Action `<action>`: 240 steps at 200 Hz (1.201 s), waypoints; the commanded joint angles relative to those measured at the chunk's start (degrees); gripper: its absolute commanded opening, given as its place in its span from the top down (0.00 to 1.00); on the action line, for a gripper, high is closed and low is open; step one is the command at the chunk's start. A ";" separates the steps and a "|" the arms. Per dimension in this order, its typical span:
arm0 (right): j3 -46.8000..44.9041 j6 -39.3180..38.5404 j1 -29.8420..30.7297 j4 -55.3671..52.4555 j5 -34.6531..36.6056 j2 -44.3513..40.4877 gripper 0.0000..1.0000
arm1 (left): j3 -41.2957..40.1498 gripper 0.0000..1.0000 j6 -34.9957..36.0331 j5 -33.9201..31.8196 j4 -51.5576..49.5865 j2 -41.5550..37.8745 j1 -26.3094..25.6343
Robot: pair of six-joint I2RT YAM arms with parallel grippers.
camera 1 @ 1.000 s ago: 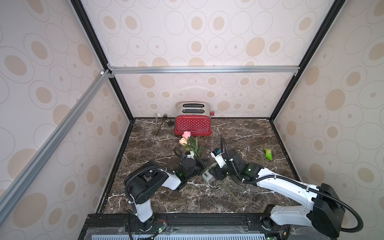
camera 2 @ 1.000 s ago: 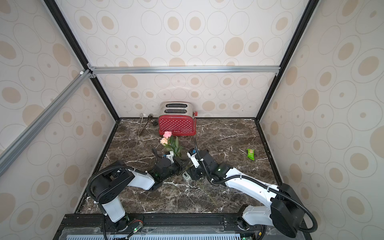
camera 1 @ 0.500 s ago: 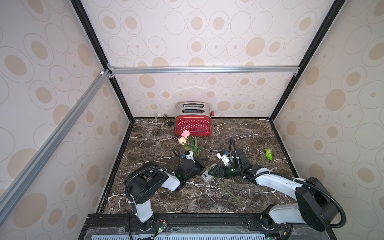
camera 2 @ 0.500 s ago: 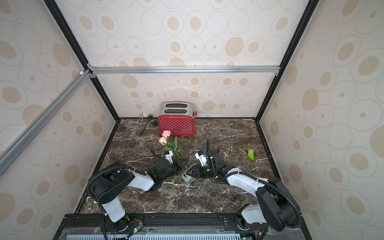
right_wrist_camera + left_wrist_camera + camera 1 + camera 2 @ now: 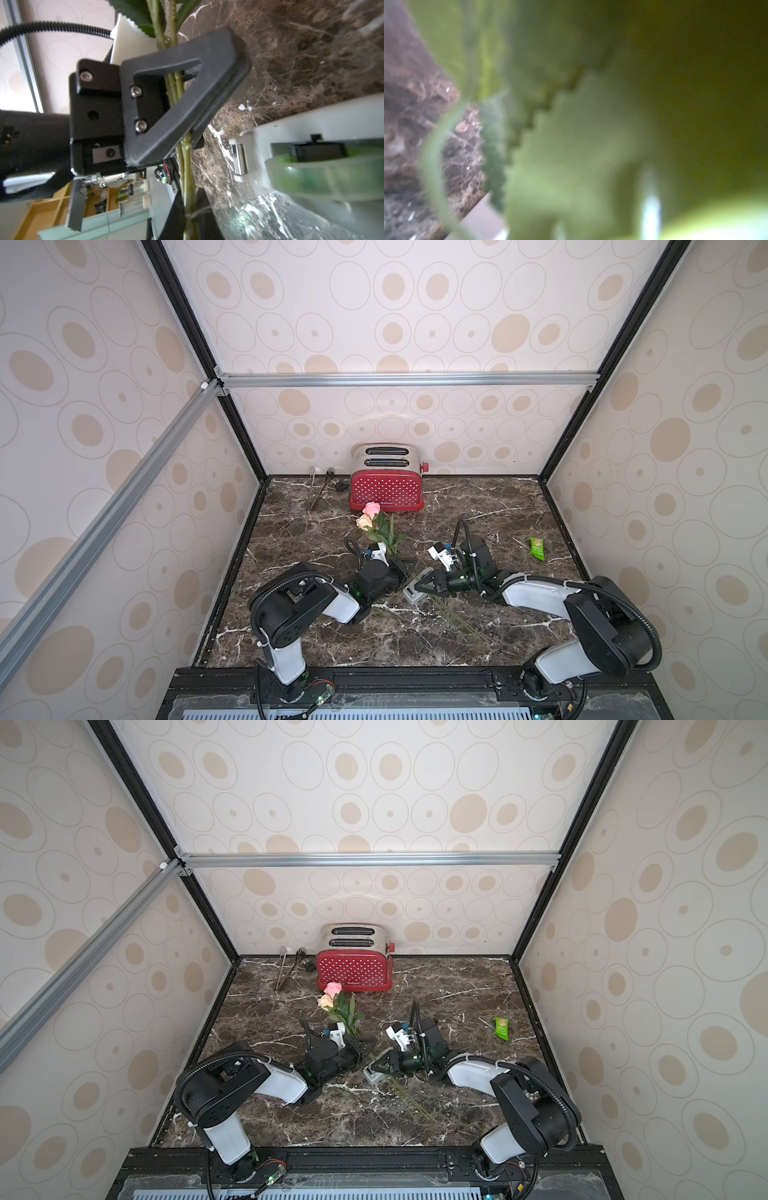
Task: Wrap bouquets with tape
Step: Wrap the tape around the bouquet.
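Observation:
The bouquets' roses are held up in front of the toaster, and their thin stems trail toward the front. My left gripper is shut on the stems below the leaves. Blurred green leaves fill the left wrist view. My right gripper is shut on the same stems a little further down, with a clear strip of tape at its fingertips. The grey tape dispenser sits right beside it.
A red toaster stands at the back wall, with metal tongs to its left. A green snack packet lies at the right. Enclosure walls close in both sides and the back.
My right gripper has gone from open to shut on the stems beside the dispenser, and its wrist has turned and come slightly lower. The left gripper has kept its hold.

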 commanded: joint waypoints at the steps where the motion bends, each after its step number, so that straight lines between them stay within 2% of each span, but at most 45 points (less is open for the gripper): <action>1: 1.07 -2.97 -0.38 -5.39 0.37 -0.18 0.95 | -0.17 1.00 0.34 -0.86 4.14 -2.08 0.50; 11: 1.59 -4.98 -0.38 -7.60 0.64 -0.52 1.00 | -0.44 1.00 0.22 -1.05 4.10 -2.33 0.50; 31: 3.51 -10.94 0.12 -14.83 3.42 -1.84 1.00 | -0.45 1.00 0.15 -1.06 2.81 -2.83 0.50; 51: 6.29 -18.57 2.06 -23.73 9.36 -3.45 1.00 | -0.74 0.79 -0.36 -0.89 2.22 -3.40 0.47; 61: 7.41 -21.72 3.52 -27.01 12.99 -4.45 1.00 | -0.71 0.78 -0.56 -0.75 2.24 -3.66 0.46; 76: 8.87 -25.80 6.08 -30.72 19.58 -5.90 1.00 | -0.54 0.78 -1.31 -0.44 0.89 -3.80 0.50; 86: 9.96 -28.57 8.27 -33.24 25.87 -6.64 1.00 | -0.45 0.71 -2.19 -0.24 -0.15 -3.80 0.45; 111: 12.40 -33.78 14.46 -37.82 40.39 -7.56 1.00 | -0.45 0.67 -4.06 0.44 -1.03 -3.51 0.37; 147: 14.13 -37.55 23.02 -39.43 58.73 -6.91 1.00 | -0.41 0.64 -7.45 0.79 -5.55 -4.15 -0.37; 167: 14.82 -38.57 26.32 -39.10 65.38 -5.94 1.00 | -0.37 0.64 -9.02 1.00 -6.75 -4.44 -0.81; 189: 15.11 -39.17 27.48 -37.80 67.73 -5.58 1.00 | -0.03 0.64 -11.06 1.49 -8.19 -4.33 -1.63; 240: 15.20 -40.06 28.46 -34.44 66.00 -5.35 1.00 | 0.82 0.67 -13.79 2.15 -7.26 -2.89 -2.95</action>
